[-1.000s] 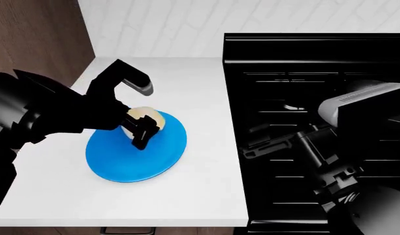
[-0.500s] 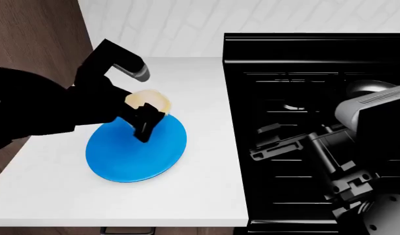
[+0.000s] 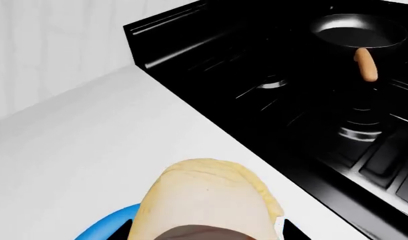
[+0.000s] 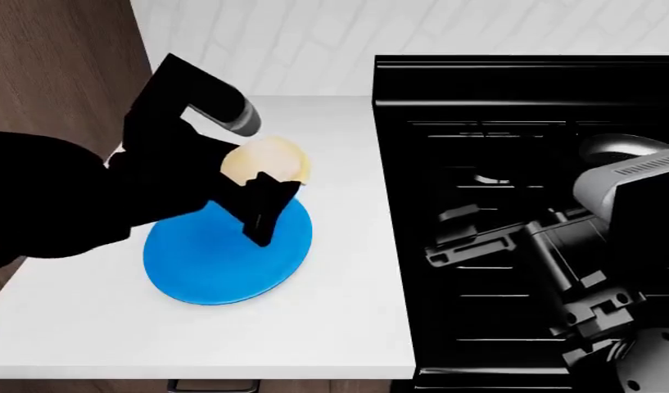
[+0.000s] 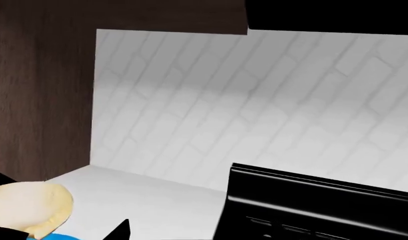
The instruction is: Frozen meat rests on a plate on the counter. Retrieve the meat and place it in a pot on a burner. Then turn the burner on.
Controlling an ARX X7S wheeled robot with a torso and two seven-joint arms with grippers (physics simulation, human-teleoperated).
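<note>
The left gripper [image 4: 245, 168] has risen over the last second, carrying the frozen meat [image 4: 266, 160] up off the plate [image 4: 203, 266], so the pale lump now hangs above the plate's far edge with its 2 fingers clenched around it. The blue plate lies bare on the white counter [image 4: 345, 311] beside the black stove [image 4: 531, 164], and in the left wrist view the pot [image 3: 358, 35] sits on a far burner, its wooden handle [image 3: 365, 64] pointing toward the camera. The right gripper [image 4: 465, 237] hovers over the stove; I cannot tell whether its fingers are parted or closed.
</note>
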